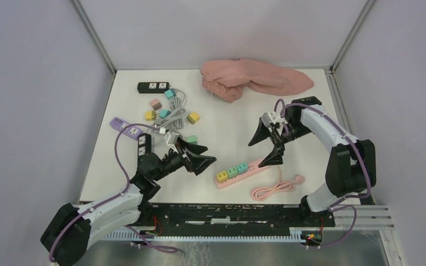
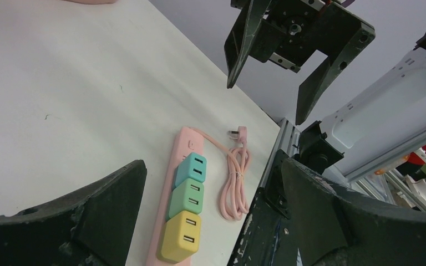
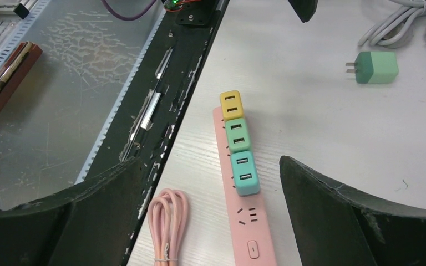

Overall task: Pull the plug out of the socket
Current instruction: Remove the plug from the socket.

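The left end effector [image 1: 208, 155] and right end effector [image 1: 259, 153] face each other, both spread wide.

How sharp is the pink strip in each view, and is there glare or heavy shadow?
Top external: even, soft light with only faint shadows; the strip is small but clear. Left wrist: the strip is sharp with no glare; the left gripper, near the lens, is dark and soft. Right wrist: the strip is sharp and evenly lit; the right gripper is dark, showing little detail.
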`<state>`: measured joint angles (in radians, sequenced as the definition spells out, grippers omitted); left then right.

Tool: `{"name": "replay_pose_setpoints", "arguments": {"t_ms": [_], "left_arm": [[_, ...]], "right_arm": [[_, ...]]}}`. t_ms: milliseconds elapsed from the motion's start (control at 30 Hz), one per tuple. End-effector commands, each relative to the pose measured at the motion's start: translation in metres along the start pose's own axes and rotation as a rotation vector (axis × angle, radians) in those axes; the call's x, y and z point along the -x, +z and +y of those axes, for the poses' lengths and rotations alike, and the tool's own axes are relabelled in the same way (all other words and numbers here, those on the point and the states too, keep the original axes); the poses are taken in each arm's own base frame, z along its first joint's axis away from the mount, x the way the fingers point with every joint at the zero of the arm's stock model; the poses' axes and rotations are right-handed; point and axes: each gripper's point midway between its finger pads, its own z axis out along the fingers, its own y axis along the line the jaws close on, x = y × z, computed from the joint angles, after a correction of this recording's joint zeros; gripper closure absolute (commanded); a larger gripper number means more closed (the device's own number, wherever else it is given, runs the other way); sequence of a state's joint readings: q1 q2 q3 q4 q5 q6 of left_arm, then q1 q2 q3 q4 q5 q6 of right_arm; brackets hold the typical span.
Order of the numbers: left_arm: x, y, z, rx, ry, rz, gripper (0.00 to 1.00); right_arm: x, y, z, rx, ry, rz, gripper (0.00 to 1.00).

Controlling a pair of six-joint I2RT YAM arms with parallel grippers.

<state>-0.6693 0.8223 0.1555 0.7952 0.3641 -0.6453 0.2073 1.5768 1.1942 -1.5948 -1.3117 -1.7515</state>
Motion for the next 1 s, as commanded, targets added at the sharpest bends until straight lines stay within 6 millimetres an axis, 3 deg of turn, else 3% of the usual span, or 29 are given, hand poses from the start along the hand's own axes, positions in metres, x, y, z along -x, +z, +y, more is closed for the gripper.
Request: {"name": "replay_pose_setpoints", "arguments": {"t_ms": [0, 133, 200, 300, 633, 833, 967], "left_arm": [[0.002, 0.001, -0.008, -0.053, 0.018, -0.012, 0.02], [-0.004, 0.003, -0.006, -0.06, 0.015, 0.014, 0.02], [-0.007, 0.003, -0.007, -0.065, 0.015, 0.028, 0.02], [-0.011, 0.003, -0.006, -0.073, 0.024, 0.047, 0.02], [-0.025, -0.004, -0.014, -0.153, 0.065, 0.065, 0.02], [-0.036, -0.005, -0.016, -0.171, 0.111, 0.065, 0.03], [-0.052, 0.001, -0.022, -0.176, 0.203, 0.09, 0.04]], "right_arm": [[0.009, -0.002, 0.014, 0.012, 0.012, -0.001, 0.0], [-0.01, -0.004, -0.001, -0.062, 0.063, 0.113, 0.0], [-0.02, -0.005, -0.026, -0.18, 0.024, 0.192, 0.0], [-0.031, -0.003, -0.042, -0.348, -0.008, 0.294, 0.0], [-0.057, 0.034, -0.011, -0.148, -0.15, 0.354, 0.0], [-0.084, 0.047, -0.016, -0.12, -0.199, 0.467, 0.0], [-0.09, 0.051, -0.028, -0.161, -0.213, 0.513, 0.05]]}}
